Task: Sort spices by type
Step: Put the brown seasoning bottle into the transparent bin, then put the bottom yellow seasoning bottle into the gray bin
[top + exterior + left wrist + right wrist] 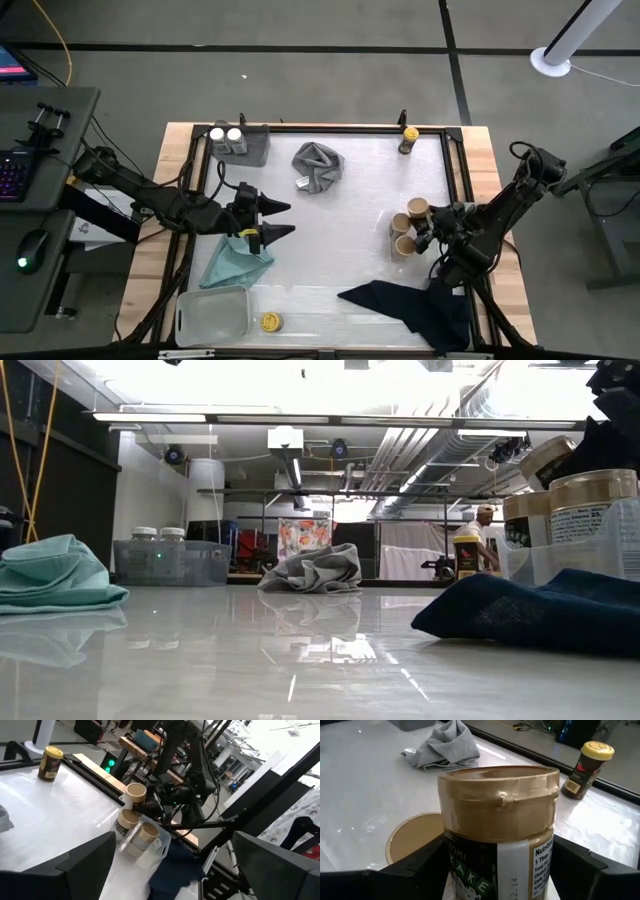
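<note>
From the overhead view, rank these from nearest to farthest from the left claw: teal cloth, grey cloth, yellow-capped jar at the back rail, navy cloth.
1. Teal cloth, just under the left claw, toward the front.
2. Grey cloth, behind it, mid-table.
3. Navy cloth, front right.
4. Yellow-capped jar, back right by the rail.

Three tan-topped jars (405, 228) stood clustered at the table's right side; one of them (500, 827) (tan top dented, white nutrition label) filled the right wrist view. Two white-capped jars (226, 135) stood upright together at the far left. A dark jar with a yellow cap (409, 139) stood alone at the far edge. Another yellow-capped jar (270, 322) sat near the front edge.
</note>
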`<state>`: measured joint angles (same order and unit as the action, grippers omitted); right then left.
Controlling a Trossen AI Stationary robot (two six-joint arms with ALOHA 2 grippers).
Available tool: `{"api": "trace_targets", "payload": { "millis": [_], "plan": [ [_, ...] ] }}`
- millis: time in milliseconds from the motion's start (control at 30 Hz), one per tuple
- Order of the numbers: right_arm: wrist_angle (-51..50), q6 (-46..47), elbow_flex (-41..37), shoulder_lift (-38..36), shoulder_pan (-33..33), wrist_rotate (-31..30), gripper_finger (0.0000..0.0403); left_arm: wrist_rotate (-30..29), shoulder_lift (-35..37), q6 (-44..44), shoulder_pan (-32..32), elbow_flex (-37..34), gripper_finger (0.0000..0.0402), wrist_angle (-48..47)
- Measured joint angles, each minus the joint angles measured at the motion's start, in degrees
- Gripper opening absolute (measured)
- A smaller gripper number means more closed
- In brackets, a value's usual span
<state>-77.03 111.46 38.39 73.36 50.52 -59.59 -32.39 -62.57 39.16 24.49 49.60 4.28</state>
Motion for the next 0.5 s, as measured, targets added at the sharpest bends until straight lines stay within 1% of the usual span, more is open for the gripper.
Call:
{"api": "trace_targets", "payload": {
  "millis": [100,200,267,500],
  "plan": [
    [0.4,0.6,0.0,0.0,0.0,0.0,0.0279,0.0,0.0,1.3,0.0,0.0,0.0383,-0.1],
    [1.4,0.6,0.0,0.0,0.0,0.2,0.0311,-0.1,0.0,1.3,0.0,0.0,0.0383,-0.1],
    [2.2,0.6,0.0,0.0,0.0,0.5,0.0325,-0.1,0.0,1.3,0.0,0.0,0.0383,-0.1],
    [4.6,0.2,0.1,0.0,0.0,1.6,0.0324,0.0,0.0,1.8,0.0,0.0,0.0383,-0.1]
  ]
}}
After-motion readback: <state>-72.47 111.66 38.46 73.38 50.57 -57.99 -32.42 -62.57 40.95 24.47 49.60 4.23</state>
